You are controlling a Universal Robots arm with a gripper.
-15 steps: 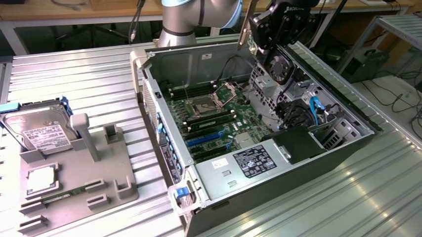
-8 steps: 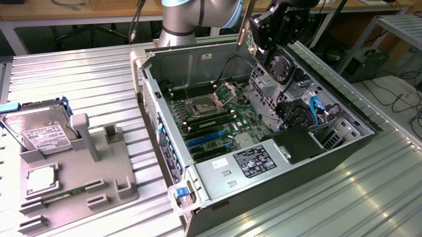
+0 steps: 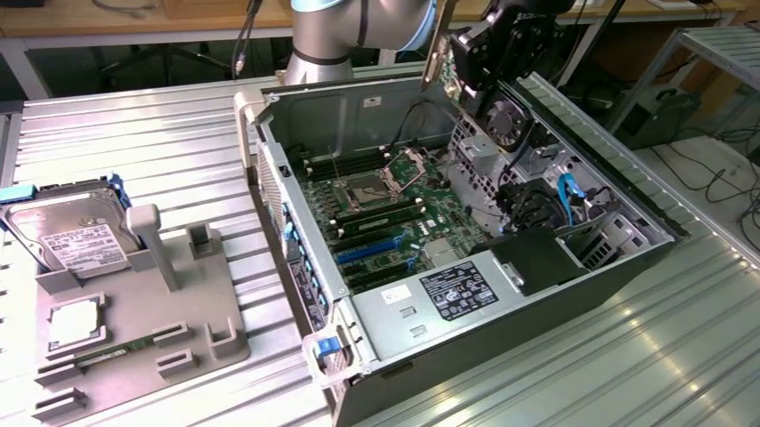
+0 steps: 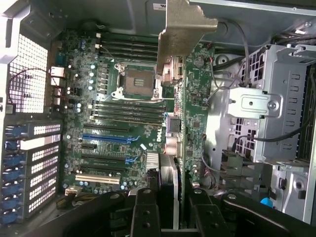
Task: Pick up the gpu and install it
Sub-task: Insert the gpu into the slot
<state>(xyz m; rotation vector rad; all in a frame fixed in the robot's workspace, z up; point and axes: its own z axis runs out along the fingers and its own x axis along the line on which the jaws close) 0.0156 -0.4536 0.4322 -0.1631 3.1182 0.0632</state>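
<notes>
The gpu (image 3: pixel 508 120), a green circuit card with a silvery end bracket (image 3: pixel 439 49), hangs upright over the far side of the open computer case (image 3: pixel 618 267). My gripper (image 3: pixel 489 82) is shut on its upper edge. In the wrist view the gpu (image 4: pixel 190 123) shows edge-on, with the bracket (image 4: pixel 185 29) at its far end and my gripper (image 4: pixel 173 200) clamping the card between the black fingers (image 4: pixel 145 212). The motherboard (image 4: pixel 123 123) lies below, its blue and black expansion slots (image 4: pixel 106 139) bare and off to one side of the card.
The case walls, a drive cage (image 3: pixel 570 213) with blue cables and the power supply (image 3: pixel 446 294) surround the board. On the exterior view's left, a grey fixture (image 3: pixel 178 311) holds a hard drive (image 3: pixel 71 236), a processor (image 3: pixel 74 325) and a memory stick (image 3: pixel 119 347).
</notes>
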